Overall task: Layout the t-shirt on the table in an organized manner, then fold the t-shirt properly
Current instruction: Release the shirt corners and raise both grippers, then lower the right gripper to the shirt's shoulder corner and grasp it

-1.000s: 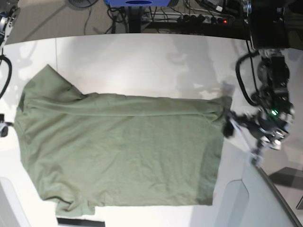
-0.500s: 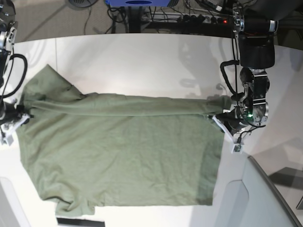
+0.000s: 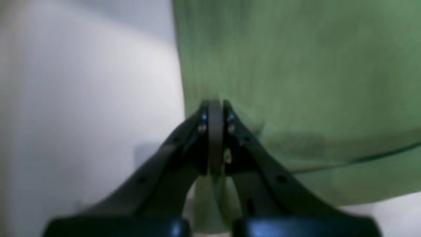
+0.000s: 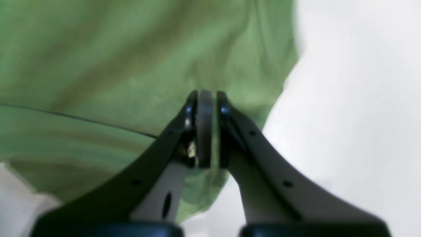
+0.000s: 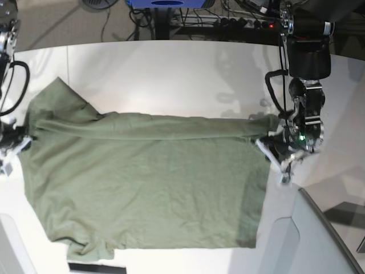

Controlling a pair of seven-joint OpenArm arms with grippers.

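1. Since the earlier base view, both arms have come in to the shirt's two ends. The left tool (image 5: pixel 272 144), which stood spread off the edge, is now at the fold line, and the right tool (image 5: pixel 17 141) has appeared at the opposite end.
2. The left tool is pressed together, pinching the edge of the t-shirt (image 5: pixel 148 182); its wrist view shows green cloth (image 3: pixel 296 82) caught between the tips.
3. The right tool is likewise pressed together on the shirt's edge (image 4: pixel 131 65).
4. The shirt lies flat on the white surface (image 5: pixel 171 74), partly folded, with its long axis running from one tool to the other.
5. The fold line spans between the two grips, and the coming move is likely for the right tool to open again.
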